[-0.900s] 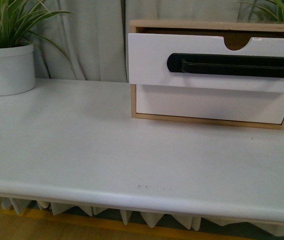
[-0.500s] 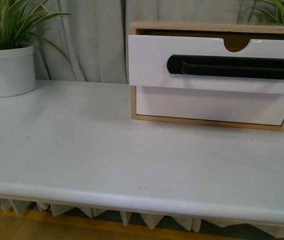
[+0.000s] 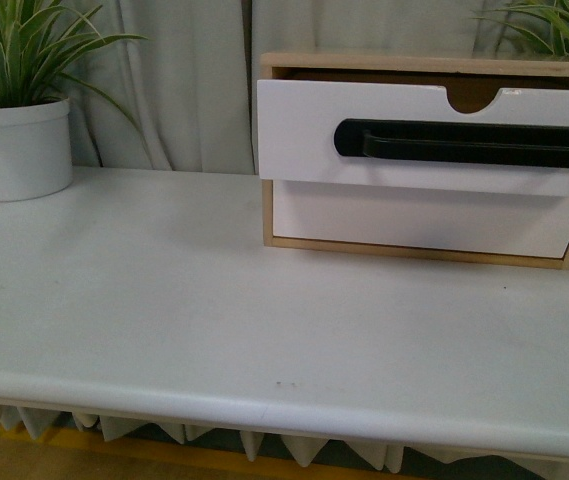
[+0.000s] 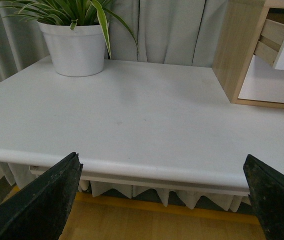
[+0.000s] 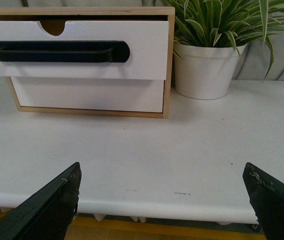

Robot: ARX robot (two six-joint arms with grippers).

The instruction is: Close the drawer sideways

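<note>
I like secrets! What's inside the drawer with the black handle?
The drawer is open a little, but only dark brown wood shows through its notch. Its white front covers the rest, so any contents are hidden.

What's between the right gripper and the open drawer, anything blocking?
Nothing visible. In the right wrist view only bare table lies between the open right gripper and the drawer; the potted plant stands beside the box, off that line.

White drawer (image 3: 304,130), black handle (image 3: 469,145); white table (image 3: 214,300), white pot (image 3: 16,150).
</note>
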